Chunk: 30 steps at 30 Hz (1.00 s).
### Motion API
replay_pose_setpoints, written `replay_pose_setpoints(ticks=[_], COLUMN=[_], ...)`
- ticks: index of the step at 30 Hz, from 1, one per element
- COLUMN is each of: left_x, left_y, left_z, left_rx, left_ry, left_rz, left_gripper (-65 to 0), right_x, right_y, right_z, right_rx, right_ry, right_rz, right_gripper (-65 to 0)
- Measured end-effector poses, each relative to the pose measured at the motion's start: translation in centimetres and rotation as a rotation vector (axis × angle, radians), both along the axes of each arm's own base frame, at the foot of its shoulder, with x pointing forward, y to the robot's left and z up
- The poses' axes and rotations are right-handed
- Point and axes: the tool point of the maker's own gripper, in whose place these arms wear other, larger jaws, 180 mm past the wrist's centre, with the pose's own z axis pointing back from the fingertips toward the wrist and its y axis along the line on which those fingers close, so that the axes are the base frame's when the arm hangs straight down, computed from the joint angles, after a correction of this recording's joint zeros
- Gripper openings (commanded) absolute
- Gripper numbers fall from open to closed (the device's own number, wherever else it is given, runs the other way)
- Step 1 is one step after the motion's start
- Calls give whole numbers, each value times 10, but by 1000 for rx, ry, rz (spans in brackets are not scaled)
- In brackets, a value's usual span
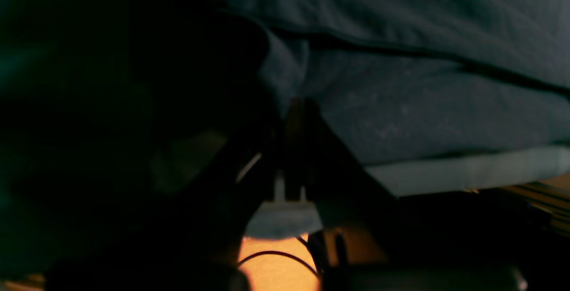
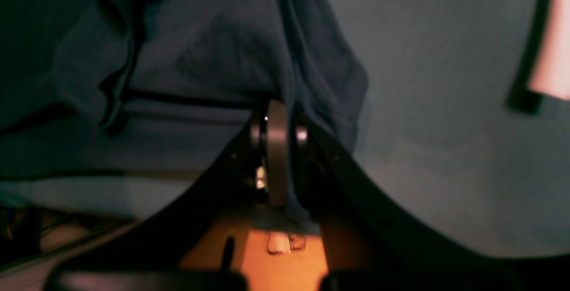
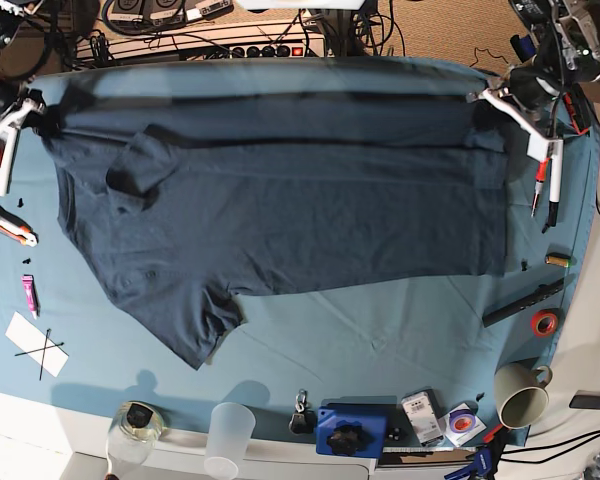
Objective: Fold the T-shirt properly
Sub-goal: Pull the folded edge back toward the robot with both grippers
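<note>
1. I see the T-shirt (image 3: 280,210), soft dark navy cotton, spread wide across the table's far half, one sleeve trailing toward the near left.
2. My right gripper (image 2: 278,117) pinches its fabric tight at far left; my left gripper (image 3: 477,97) is clamped on the far right corner.
3. The teal table cloth (image 3: 400,330) lies creased beneath.
4. A mug (image 3: 520,395) stands near right.
5. The left wrist view is murky.

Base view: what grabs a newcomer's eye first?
The navy T-shirt dominates, stretched across the teal table cloth with one sleeve pointing toward the near edge. The right gripper and left gripper are shut on its far edge, one at each side. Small clutter lines the near edge: a blue box and a mug.
</note>
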Motion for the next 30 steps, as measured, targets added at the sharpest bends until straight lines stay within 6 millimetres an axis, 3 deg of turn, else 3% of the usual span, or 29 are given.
replay_pose_setpoints(ticks=[5, 12, 13, 15, 17, 19, 22, 25, 30], left_x=[-7, -10, -10, -11, -13, -20, -31, -28, 1], left_y=[15, 18, 15, 9, 7, 8, 11, 20, 32], left_z=[5, 8, 9, 11, 12, 10, 10, 22, 60], left_rx=[13, 16, 11, -11, -25, -33, -16, 26, 95], left_ry=[-4, -15, -21, -31, -34, -14, 9, -28, -228], left_rz=[10, -8, -31, -61, -62, -50, -47, -31, 22], left_gripper=[-650, -650, -633, -522, -437, -412, -413, -413, -413], right_x=[-6, -10, -12, -14, -14, -15, -15, -4, 15], right_y=[8, 17, 17, 17, 17, 17, 19, 18, 9], right_z=[1, -8, -10, -11, -11, -11, -8, 8, 25], right_rx=[-11, 17, 15, 17, 17, 17, 31, 51, 38], right_ry=[4, 11, 22, 35, 35, 42, 44, -17, -98], right_rz=[21, 8, 10, 15, 15, 19, 34, 48, 22], right_gripper=[-650, -650, -650, -646, -561, -507, -505, -505, -505])
